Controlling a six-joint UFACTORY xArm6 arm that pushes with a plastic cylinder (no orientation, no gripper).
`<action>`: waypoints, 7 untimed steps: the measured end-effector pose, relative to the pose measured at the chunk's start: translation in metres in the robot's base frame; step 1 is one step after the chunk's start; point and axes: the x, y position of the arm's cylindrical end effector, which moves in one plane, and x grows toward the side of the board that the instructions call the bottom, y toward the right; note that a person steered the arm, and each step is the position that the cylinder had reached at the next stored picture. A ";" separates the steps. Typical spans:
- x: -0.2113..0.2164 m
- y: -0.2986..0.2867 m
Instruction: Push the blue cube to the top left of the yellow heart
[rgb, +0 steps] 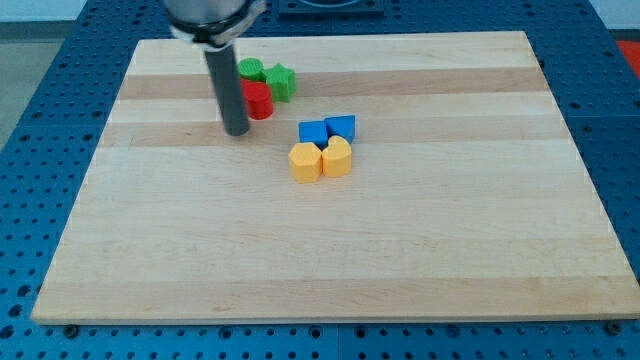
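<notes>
My tip (236, 131) rests on the wooden worktop (330, 250), just to the view's left of a red cylinder (259, 101). Behind it sit a green cylinder (251, 69) and a green star-like block (281, 81). Well to the view's right, the blue cube (313, 133) touches a blue triangular block (341, 127), with a yellow hexagon-like block (305, 161) and the yellow heart (337, 157) just below them.
</notes>
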 end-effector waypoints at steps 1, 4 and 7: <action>0.006 -0.025; -0.002 -0.075; 0.016 0.021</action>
